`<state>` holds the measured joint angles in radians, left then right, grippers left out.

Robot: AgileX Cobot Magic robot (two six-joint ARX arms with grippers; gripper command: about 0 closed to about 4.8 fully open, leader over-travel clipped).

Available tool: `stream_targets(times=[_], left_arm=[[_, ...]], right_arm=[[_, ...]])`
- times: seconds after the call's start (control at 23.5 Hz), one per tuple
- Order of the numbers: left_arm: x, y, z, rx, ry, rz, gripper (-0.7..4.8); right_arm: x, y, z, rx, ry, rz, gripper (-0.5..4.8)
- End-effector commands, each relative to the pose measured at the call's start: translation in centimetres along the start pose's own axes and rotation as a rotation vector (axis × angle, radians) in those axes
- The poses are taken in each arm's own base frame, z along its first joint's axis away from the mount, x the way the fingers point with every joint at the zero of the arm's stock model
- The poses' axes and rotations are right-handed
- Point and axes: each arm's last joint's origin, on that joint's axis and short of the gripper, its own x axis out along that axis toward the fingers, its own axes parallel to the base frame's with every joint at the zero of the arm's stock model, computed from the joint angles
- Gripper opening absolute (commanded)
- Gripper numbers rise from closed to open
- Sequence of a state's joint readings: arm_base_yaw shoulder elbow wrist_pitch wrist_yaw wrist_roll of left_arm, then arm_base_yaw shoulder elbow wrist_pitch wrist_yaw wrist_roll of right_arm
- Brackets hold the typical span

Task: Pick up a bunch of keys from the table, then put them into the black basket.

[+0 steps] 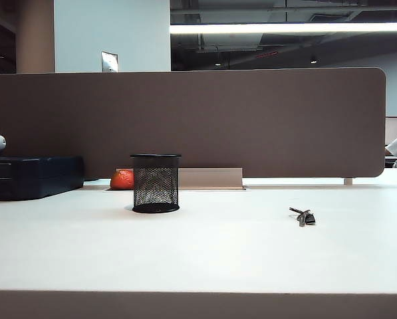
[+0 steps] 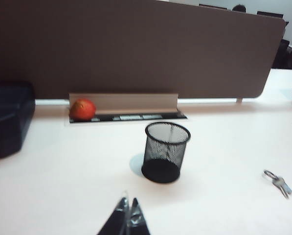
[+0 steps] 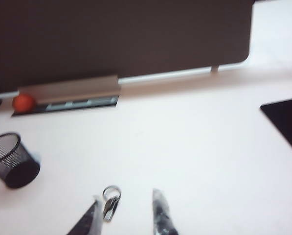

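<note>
- The keys [image 1: 303, 216] lie flat on the table [image 1: 205, 252], right of centre and well apart from the basket [image 1: 155, 183], which stands upright to the left, nearer the divider.
- The right gripper [image 3: 124, 213] hangs above the table with its jaws apart and nothing between them; the keys [image 3: 110, 199] sit just beside one finger rather than centred. Descending from this offset could land a fingertip on the ring and push the bunch aside.
- The bunch is thin and low, so a shallow close could slide over it and come up with nothing.
- Keys on a ring dangle; a pinch on one key could let the rest swing and catch the basket rim at the drop.
- The left gripper [image 2: 128, 215] hovers well back from the basket [image 2: 165, 152], fingertips together and empty. A nudge from it could tip the light cup.
- Neither arm shows in the exterior view.
</note>
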<state>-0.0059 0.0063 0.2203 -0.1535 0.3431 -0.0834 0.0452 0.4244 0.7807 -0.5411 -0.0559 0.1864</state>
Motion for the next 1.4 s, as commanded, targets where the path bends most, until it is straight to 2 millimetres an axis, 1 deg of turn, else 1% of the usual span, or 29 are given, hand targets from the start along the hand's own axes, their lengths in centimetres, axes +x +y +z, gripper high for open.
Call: stream_targets(times=[0.04,0.08,0.13,0.17,0.25,0.3,0.34,0.38,0.68,0.72,0.76,0.81,1.02,1.06,1.1,1.19,1.32,1.4], left_arm=[[-0.2,-0.2,0.1,-0.014,0.034,-0.045,0.02],[-0.2,-0.2,0.1,-0.014,0.035,-0.052,0.04],[-0.2,-0.3,0.2,-0.015,0.038,-0.063,0.05],[-0.2,-0.3,0.2,-0.017,0.043,-0.063,0.05],[-0.2,-0.3,0.2,-0.019,0.049,-0.067,0.06],[-0.2,-0.3,0.3,-0.020,0.049,-0.080,0.30],[-0.2,-0.4,0.3,-0.020,0.050,-0.086,0.30],[-0.2,-0.4,0.3,-0.021,0.051,-0.088,0.30],[-0.2,-0.4,0.3,-0.020,0.051,-0.088,0.30],[-0.2,-0.4,0.3,-0.020,0.051,-0.089,0.30],[-0.2,-0.4,0.3,-0.021,0.052,-0.100,0.30],[-0.3,-0.4,0.3,-0.021,0.053,-0.111,0.30],[-0.3,-0.5,0.2,-0.023,0.057,-0.136,0.30],[-0.3,-0.6,0.2,-0.024,0.059,-0.152,0.30],[-0.3,-0.6,0.2,-0.023,0.059,-0.152,0.30],[-0.3,-0.6,0.2,-0.024,0.061,-0.151,0.30],[-0.3,-0.6,0.2,-0.024,0.061,-0.154,0.30],[-0.3,-0.6,0.2,-0.024,0.061,-0.153,0.30]], right_arm=[[1.4,0.6,1.8,0.010,0.091,0.083,1.75],[2.0,0.7,2.2,0.014,0.119,0.099,2.07],[2.8,0.8,2.6,0.021,0.159,0.131,2.64],[3.4,0.9,2.8,0.027,0.186,0.158,2.95],[4.5,1.0,2.9,0.038,0.233,0.204,3.26],[5.6,1.0,2.8,0.048,0.275,0.222,3.63],[6.2,1.0,2.7,0.053,0.301,0.229,3.88],[7.3,0.9,2.4,0.066,0.348,0.244,4.40],[11.3,0.8,0.7,0.117,0.517,0.308,4.46],[12.0,0.9,0.3,0.119,0.545,0.315,4.56],[13.0,1.2,-0.4,0.118,0.584,0.323,4.79],[14.1,1.5,-1.1,0.112,0.628,0.336,4.79],[16.4,2.9,-2.7,0.084,0.695,0.374,4.79],[17.3,3.3,-3.2,0.077,0.713,0.385,4.79],[17.7,3.5,-3.3,0.073,0.723,0.390,4.79],[19.1,4.2,-3.5,0.055,0.748,0.392,4.79],[20.5,4.5,-3.5,0.018,0.755,0.374,4.79],[21.9,4.7,-3.6,0.014,0.771,0.371,4.79]])
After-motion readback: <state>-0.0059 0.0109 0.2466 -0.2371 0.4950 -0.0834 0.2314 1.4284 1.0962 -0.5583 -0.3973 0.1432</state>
